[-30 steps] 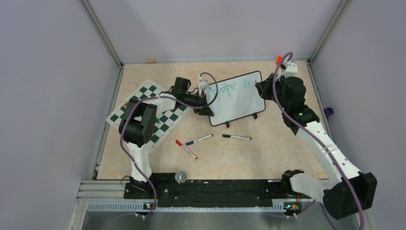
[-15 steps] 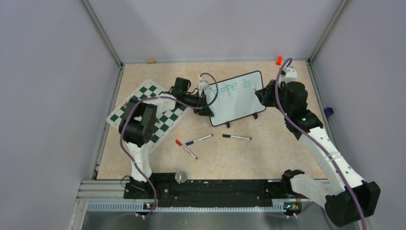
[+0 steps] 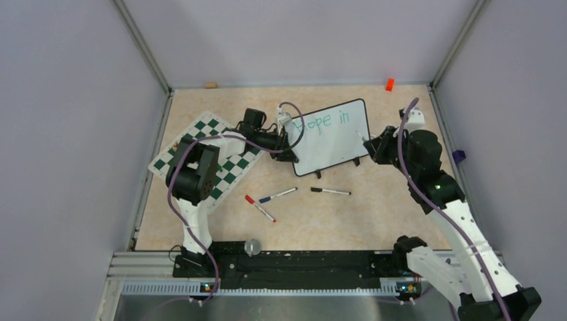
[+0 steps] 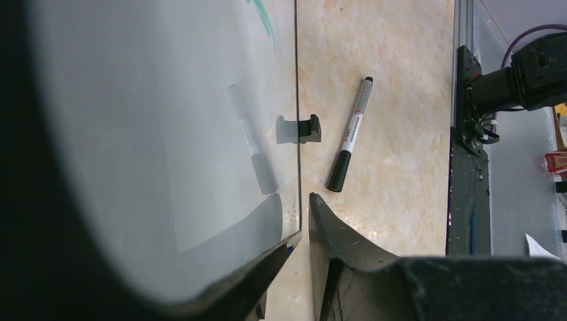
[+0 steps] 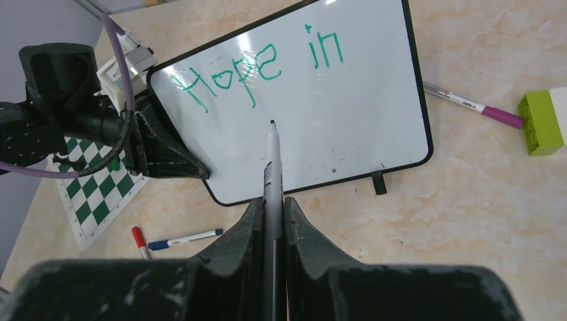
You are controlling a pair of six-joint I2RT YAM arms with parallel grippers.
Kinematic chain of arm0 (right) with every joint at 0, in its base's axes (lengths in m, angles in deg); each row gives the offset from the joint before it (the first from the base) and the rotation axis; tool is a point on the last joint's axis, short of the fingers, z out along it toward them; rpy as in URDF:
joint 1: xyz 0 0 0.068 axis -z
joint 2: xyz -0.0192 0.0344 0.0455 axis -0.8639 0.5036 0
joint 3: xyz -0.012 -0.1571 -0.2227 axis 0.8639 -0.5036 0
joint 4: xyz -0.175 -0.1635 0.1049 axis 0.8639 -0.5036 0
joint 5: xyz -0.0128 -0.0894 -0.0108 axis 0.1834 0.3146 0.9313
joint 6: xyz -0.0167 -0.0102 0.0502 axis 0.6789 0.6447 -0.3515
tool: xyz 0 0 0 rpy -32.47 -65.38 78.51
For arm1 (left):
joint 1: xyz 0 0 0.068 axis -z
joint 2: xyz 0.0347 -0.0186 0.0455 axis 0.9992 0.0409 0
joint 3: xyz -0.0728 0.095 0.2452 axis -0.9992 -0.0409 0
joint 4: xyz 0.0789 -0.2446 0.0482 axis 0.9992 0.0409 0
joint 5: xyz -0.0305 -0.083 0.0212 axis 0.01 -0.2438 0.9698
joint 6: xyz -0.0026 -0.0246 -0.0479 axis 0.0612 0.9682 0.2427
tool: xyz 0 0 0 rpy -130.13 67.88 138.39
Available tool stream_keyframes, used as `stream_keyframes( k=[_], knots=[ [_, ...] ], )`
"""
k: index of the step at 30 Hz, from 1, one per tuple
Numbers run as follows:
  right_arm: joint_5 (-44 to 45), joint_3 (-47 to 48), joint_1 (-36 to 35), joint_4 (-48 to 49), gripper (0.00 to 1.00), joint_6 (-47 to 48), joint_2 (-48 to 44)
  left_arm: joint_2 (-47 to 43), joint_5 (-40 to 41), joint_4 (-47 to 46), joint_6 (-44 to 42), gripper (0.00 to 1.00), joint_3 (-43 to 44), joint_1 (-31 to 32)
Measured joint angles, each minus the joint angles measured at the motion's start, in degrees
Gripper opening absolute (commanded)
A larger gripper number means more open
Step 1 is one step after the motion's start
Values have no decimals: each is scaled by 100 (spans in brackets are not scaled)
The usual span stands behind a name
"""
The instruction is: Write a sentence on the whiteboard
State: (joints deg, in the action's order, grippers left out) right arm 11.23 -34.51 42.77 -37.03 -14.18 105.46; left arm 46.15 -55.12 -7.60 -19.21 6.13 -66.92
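— So, where's the whiteboard (image 3: 332, 137) from where you stand?

— Toward the far middle of the desk (image 3: 374, 214), propped on its small black feet and leaning back. The chessboard mat (image 3: 200, 150) lies just beside it on the left.

— And the left end effector (image 4: 304, 214)?

— Its fingers are pinched on the whiteboard's frame at the lower left corner, one on each side of the edge.

— What about the right end effector (image 5: 272, 207)?

— Pressed together on a green marker (image 5: 271, 157), which sticks out straight between the fingers with its tip aimed at the white surface. From above, that arm sits by the board's right edge. Whether the tip touches the board, I can't tell.

— Is the sentence (image 5: 261, 67) up there?

— Only "Hope in", in green, along the top. The space below it is blank apart from a few faint specks.

— Anything loose nearby?

— Three pens lie on the desk in front of the board: a black marker (image 3: 330, 191), a blue marker (image 3: 277, 195) and a red marker (image 3: 259, 208), the blue and red close together. To the right of the board, a purple-capped pen (image 5: 468, 103) lies near a green block (image 5: 541, 120).
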Motion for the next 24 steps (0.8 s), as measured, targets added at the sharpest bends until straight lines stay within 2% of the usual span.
stream_keyframes(
  k=[10, 24],
  knots=[
    [188, -55, 0, -140, 0, 20, -273, 0, 37, -267, 22, 29, -133, -26],
    [-278, -166, -96, 695, 0, 122, 874, -103, 31, -632, 52, 26, -387, -42]
  ],
)
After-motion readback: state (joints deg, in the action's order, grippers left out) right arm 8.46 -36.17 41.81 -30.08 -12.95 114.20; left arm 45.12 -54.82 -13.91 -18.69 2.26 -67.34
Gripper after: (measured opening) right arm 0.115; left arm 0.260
